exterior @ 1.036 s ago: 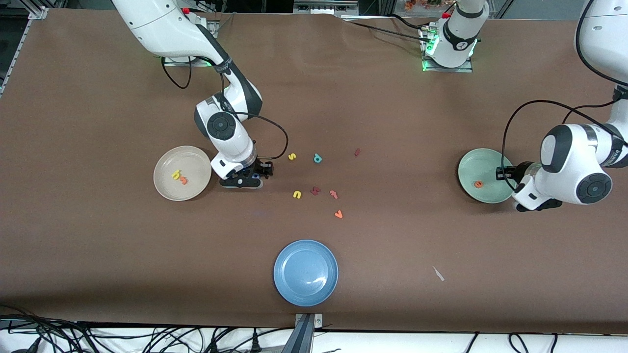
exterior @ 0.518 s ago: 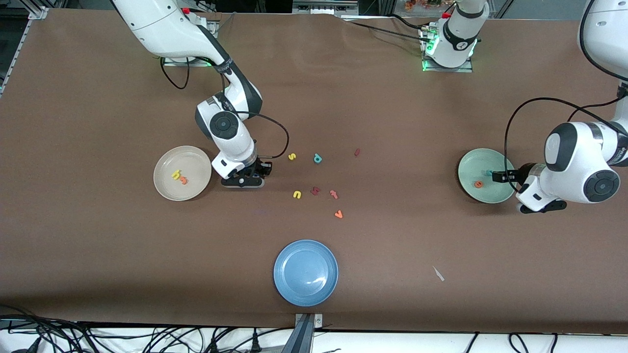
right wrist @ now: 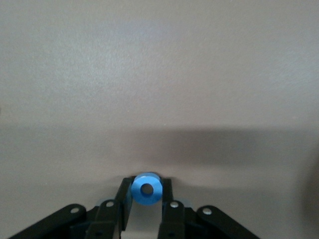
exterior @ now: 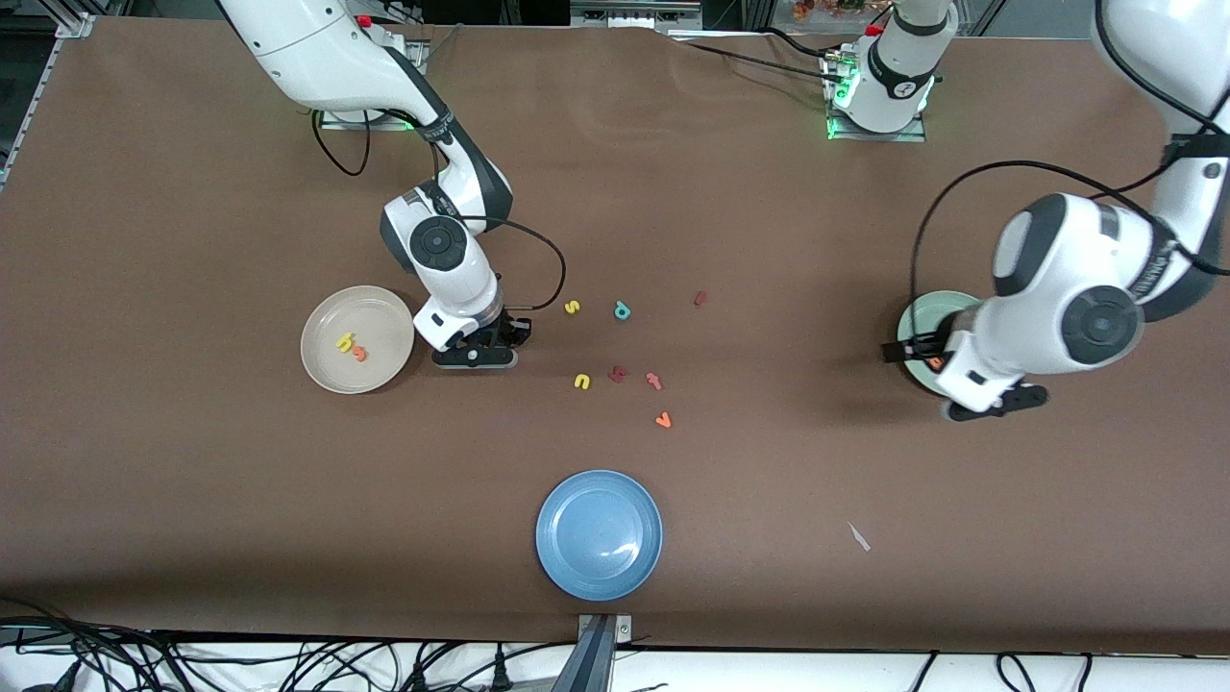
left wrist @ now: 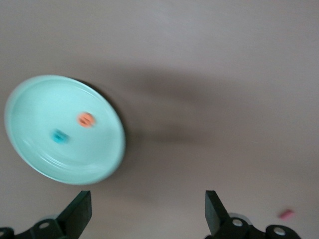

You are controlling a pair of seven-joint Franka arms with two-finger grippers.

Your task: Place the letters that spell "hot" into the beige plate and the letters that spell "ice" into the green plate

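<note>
1. Table [exterior: 192,192]: brown work surface carrying three plates and a scatter of foam letters near its middle.

2. Left gripper [left wrist: 148,211]: over the table edge of the green plate, now up and off toward the table's middle, where a second ago it sat low at the plate's rim. Fingers spread wide, nothing between them. The teal c is therefore released.

3. Right gripper [right wrist: 146,195]: down at the table just beside the beige plate, toward the loose letters. Fingers drawn in on the blue o [right wrist: 146,189], where a second ago they stood wider. The pinch looks made; the lift is not yet done.

4. Beige plate [exterior: 357,339]: toward the right arm's end. Holds the yellow h [exterior: 345,341] and the orange t [exterior: 359,354], touching or nearly so. Awaits only the o.

5. Green plate [left wrist: 30,99]: toward the left arm's end. Holds the orange e [left wrist: 86,119] and the teal c [left wrist: 60,136], a little apart. Lacks the i.

6. Blue plate [exterior: 599,534]: nearest the front camera; no part in the task.

7. Dark red i [exterior: 700,299]: on the table, farther from the front camera than the other loose letters. Judged the left arm's next pick.

8. Loose letters not wanted: yellow s [exterior: 572,308], teal p [exterior: 622,310], yellow u [exterior: 581,383], dark red angular letter [exterior: 618,373], pinkish-red t [exterior: 654,381], orange v [exterior: 662,420].
</note>
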